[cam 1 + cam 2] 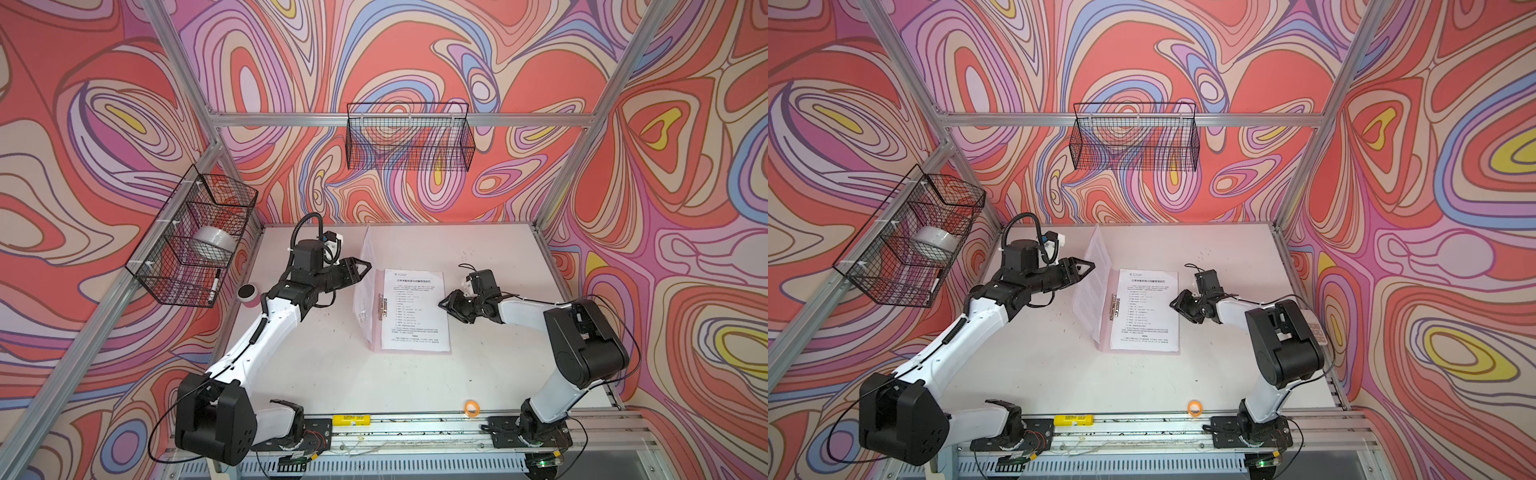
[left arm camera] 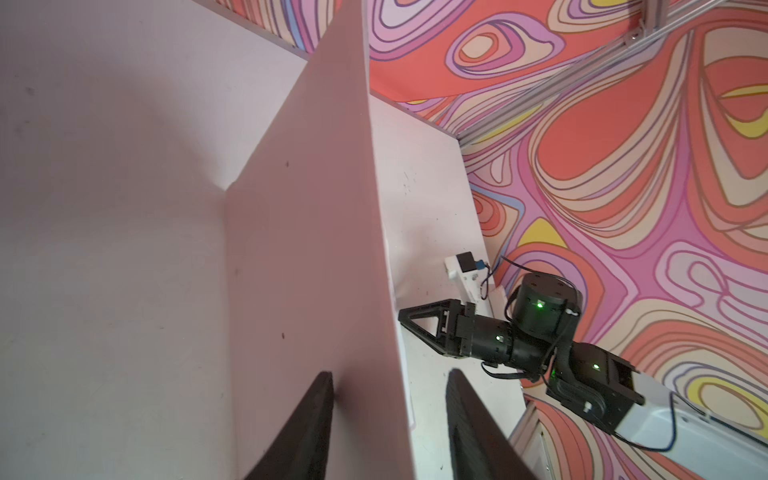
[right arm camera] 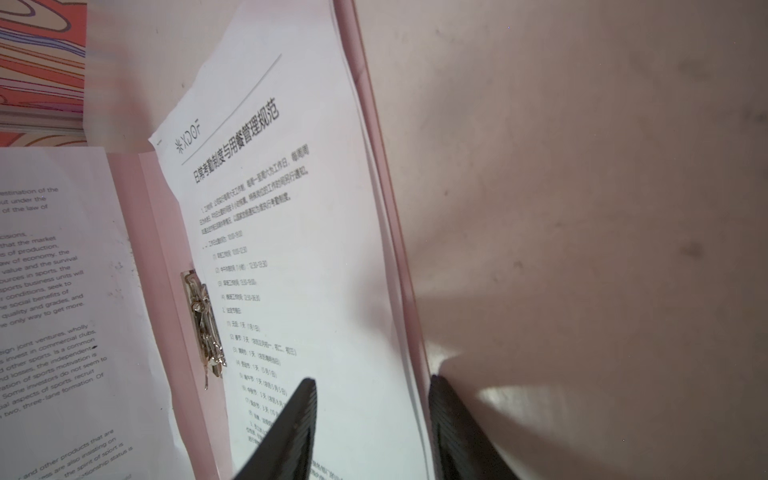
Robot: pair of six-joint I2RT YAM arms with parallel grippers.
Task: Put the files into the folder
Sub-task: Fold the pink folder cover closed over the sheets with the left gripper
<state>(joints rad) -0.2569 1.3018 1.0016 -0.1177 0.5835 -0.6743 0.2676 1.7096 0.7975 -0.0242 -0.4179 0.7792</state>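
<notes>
The folder (image 3: 145, 208) lies open in the middle of the table (image 1: 415, 382). Its cover (image 2: 299, 249) stands near upright, and the files (image 1: 417, 307) lie flat on the other half, beside the clip (image 3: 203, 324).

My left gripper (image 1: 366, 266) has its jaws parted astride the cover's free edge, not pinching it. My right gripper (image 1: 444, 305) hangs parted over the files' outer edge, holding nothing.

The sheets look light, limp and slick. I judge they will slide or fan if nudged, so I should press them flat, not pinch them. The cover looks like thin, springy card, best taken at its free edge, away from the spine.
</notes>
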